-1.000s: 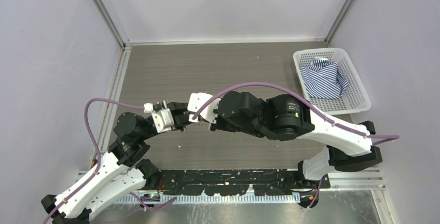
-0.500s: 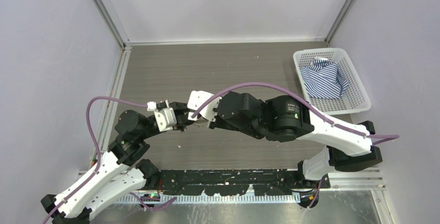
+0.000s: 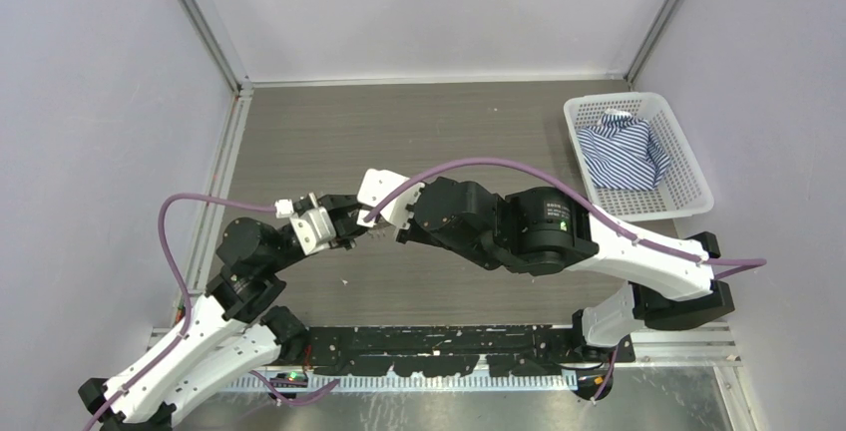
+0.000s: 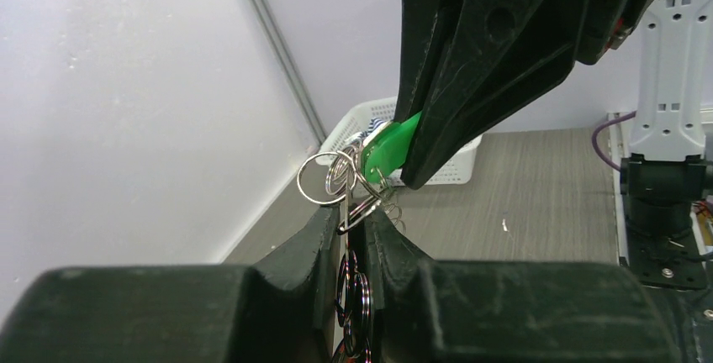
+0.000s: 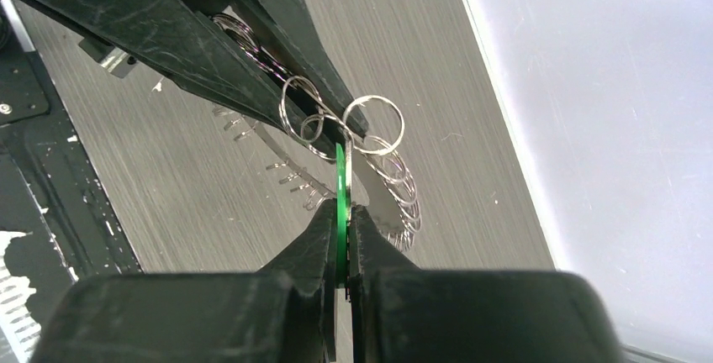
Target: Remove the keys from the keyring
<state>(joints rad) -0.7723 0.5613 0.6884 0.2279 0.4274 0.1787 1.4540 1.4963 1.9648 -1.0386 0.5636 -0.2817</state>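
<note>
My left gripper (image 4: pixel 351 216) is shut on the keyring (image 4: pixel 324 180), a cluster of thin silvery wire rings, held above the table. More dark rings hang between its fingers (image 4: pixel 319 245). My right gripper (image 5: pixel 340 212) is shut on the green key head (image 5: pixel 340 180), seen edge-on; it also shows in the left wrist view (image 4: pixel 391 146). A curved silvery strip with short prongs hangs below the rings (image 5: pixel 375 123). In the top view the left gripper (image 3: pixel 349 224) and right gripper (image 3: pixel 379 221) meet tip to tip mid-table.
A white basket (image 3: pixel 688 167) holding a striped cloth (image 3: pixel 624 152) stands at the right back. Grey walls with metal rails close in the table on the left, back and right.
Both grippers, still joined at the keys, have shifted slightly away from the bases. Both grips are unchanged.
</note>
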